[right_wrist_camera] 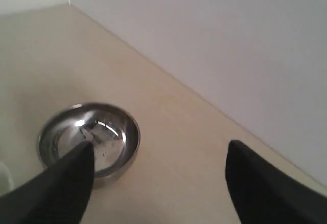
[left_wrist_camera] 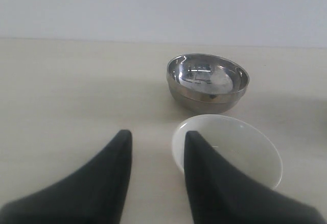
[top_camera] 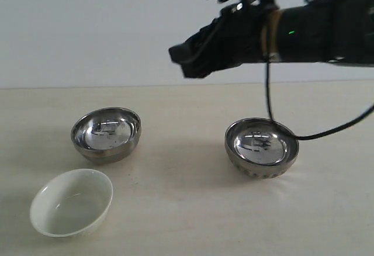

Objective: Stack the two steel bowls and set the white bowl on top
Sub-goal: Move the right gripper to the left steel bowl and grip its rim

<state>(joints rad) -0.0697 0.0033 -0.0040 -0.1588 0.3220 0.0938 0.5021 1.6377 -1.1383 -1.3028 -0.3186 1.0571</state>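
Two steel bowls stand upright and apart on the table. The smooth steel bowl (top_camera: 106, 133) is at the left, the ribbed steel bowl (top_camera: 262, 148) at the right. The white bowl (top_camera: 71, 202) sits in front of the smooth one. My right gripper (top_camera: 182, 60) hangs high over the middle, pointing left. In its wrist view the right gripper (right_wrist_camera: 161, 150) is open wide and empty, with the smooth steel bowl (right_wrist_camera: 107, 137) beyond. My left gripper (left_wrist_camera: 156, 137) is open over bare table, one finger in front of the white bowl (left_wrist_camera: 240, 147); the smooth steel bowl (left_wrist_camera: 207, 81) lies behind.
The beige table (top_camera: 187, 215) runs back to a pale wall (top_camera: 87, 28). A black cable (top_camera: 327, 131) droops from the right arm down near the ribbed bowl. The left arm is outside the exterior view.
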